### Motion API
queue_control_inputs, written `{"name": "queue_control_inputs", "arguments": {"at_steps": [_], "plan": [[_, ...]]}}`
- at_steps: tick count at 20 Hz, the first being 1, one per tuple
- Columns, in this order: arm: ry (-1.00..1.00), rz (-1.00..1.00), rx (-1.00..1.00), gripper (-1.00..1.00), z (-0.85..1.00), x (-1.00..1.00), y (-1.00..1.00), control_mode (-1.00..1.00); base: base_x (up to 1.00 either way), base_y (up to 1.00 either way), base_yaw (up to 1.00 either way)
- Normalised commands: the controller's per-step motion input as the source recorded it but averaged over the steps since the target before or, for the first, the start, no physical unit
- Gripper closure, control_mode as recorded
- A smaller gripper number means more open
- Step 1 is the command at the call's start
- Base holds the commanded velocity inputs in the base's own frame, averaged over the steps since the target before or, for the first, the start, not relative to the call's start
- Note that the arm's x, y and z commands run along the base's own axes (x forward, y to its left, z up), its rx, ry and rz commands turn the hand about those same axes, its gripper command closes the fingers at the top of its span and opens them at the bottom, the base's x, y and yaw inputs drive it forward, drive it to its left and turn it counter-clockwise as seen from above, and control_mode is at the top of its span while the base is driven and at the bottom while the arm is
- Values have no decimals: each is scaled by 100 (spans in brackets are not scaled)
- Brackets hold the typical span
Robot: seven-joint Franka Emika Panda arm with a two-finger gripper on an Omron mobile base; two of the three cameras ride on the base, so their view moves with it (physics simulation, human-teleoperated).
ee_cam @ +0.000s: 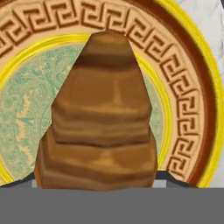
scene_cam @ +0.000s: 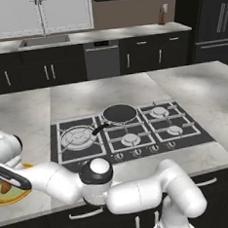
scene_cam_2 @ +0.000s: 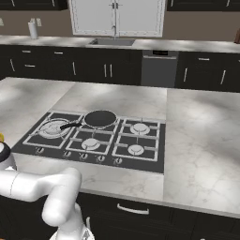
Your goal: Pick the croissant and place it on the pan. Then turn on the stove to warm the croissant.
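The croissant [ee_cam: 103, 118], golden-brown and ridged, lies on a plate [ee_cam: 192, 100] with a yellow rim, a key-pattern band and a green centre. My gripper [ee_cam: 98, 181] is right down on it. Its dark fingertips [ee_cam: 175, 178] press against the two sides of the pastry's wide end, so it is shut on the croissant. From the left base view the hand hangs over the plate [scene_cam: 16, 195] at the far left of the counter, with the croissant [scene_cam: 4, 187] beneath it. The black pan [scene_cam: 119, 114] [scene_cam_2: 99, 118] sits on a rear burner of the stove [scene_cam: 186, 140] [scene_cam_2: 151, 151].
A row of knobs [scene_cam: 139, 152] runs along the stove's front edge. My arm stretches low along the counter's front edge to the left of the stove. Behind the island are a sink [scene_cam: 44, 41] and dark cabinets.
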Motion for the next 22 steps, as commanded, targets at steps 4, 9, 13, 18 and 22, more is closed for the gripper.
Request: {"name": "queue_control_inputs", "arguments": {"at_steps": [4,9,13,18,22], "plan": [[-24,0,-1,100,73,-4,-23,-100,0,0,0],[-23,0,0,100,58,-18,-56,-100,0,0,0],[-35,0,0,100,27,-40,-94,-100,0,0,0],[-34,0,0,100,16,-38,-100,-100,0,0,0],[-27,0,1,100,29,-23,-100,-100,0,0,0]]}}
